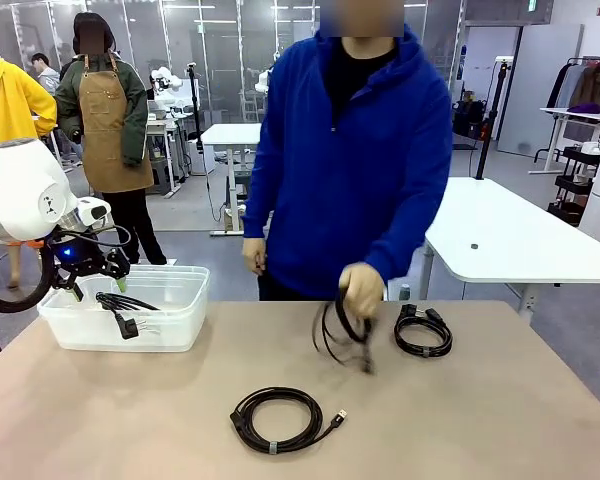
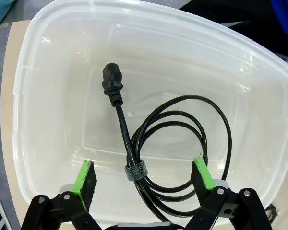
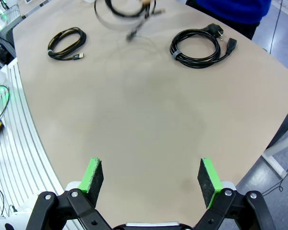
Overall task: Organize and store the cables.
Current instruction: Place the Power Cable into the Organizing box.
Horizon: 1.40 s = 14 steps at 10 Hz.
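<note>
- left gripper (image 2: pixel 143 165) is hanging open over the bin (image 2: pixel 48 96), a coiled cable (image 2: pixel 126 136) lying inside
- right gripper (image 3: pixel 148 172) is gaping empty
- person's hand (image 1: pixel 362 290) is gripping another coil (image 1: pixel 332 335)

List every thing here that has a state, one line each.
left gripper: open, empty, above the bin.
bin: uncovered, holds one coil.
coil in bin: wound, strapped, lying on the bottom.
front coil: wound, on the table, untouched.
far coil: wound, on the table, untouched.
fourth cable: hanging from the person's hand, blurred.
right gripper: open, empty, over the table.
</note>
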Available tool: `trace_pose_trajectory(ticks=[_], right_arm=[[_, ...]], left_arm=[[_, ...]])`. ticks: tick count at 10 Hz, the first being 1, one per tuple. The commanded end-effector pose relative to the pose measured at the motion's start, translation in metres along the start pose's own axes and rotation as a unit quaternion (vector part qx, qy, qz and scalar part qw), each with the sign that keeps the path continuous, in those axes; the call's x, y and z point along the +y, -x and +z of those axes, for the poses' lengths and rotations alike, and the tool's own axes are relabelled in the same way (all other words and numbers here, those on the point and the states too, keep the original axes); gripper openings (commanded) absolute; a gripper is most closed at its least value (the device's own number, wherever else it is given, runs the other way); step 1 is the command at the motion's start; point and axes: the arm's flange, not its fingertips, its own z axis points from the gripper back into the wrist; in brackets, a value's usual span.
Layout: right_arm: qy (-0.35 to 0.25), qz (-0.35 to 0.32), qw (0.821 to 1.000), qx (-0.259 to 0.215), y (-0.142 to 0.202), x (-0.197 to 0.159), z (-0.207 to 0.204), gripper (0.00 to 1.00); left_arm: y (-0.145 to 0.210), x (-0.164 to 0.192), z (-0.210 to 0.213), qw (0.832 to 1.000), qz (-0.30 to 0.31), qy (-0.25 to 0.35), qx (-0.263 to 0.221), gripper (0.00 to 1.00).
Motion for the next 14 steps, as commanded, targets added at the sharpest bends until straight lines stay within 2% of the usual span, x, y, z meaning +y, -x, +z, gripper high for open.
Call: trace_pose_trajectory(ticks=[1, 8, 9, 10, 12, 13, 14], right_arm=[[0.002, -0.012, 1.000, -0.003, -0.003, -0.001, 0.000, 1.00], [0.002, -0.012, 1.000, -0.003, -0.003, -0.001, 0.000, 1.00], [0.002, -0.012, 1.000, -0.003, -0.003, -0.001, 0.000, 1.00], [0.002, -0.012, 1.000, -0.003, -0.003, -0.001, 0.000, 1.00], [0.002, -0.012, 1.000, -0.003, -0.003, -0.001, 0.000, 1.00], [0.002, -0.012, 1.000, -0.003, -0.003, -0.001, 0.000, 1.00], [0.002, -0.012, 1.000, -0.003, -0.003, -0.001, 0.000, 1.00]], left_arm=[[0.000, 0.000, 0.000, 1.000, 0.002, -0.001, -0.001, 1.00], [0.000, 0.000, 0.000, 1.000, 0.000, 0.000, 0.000, 1.00], [0.000, -0.007, 0.014, 0.999, -0.035, -0.002, 0.015, 1.00], [0.004, -0.001, 0.039, 0.997, -0.073, 0.005, 0.001, 1.00], [0.015, 0.039, 0.105, 0.994, -0.108, 0.017, -0.022, 1.00], [0.026, 0.059, 0.138, 0.989, -0.130, 0.064, -0.034, 1.00], [0.044, 0.074, 0.163, 0.978, -0.178, 0.085, -0.061, 1.00]])
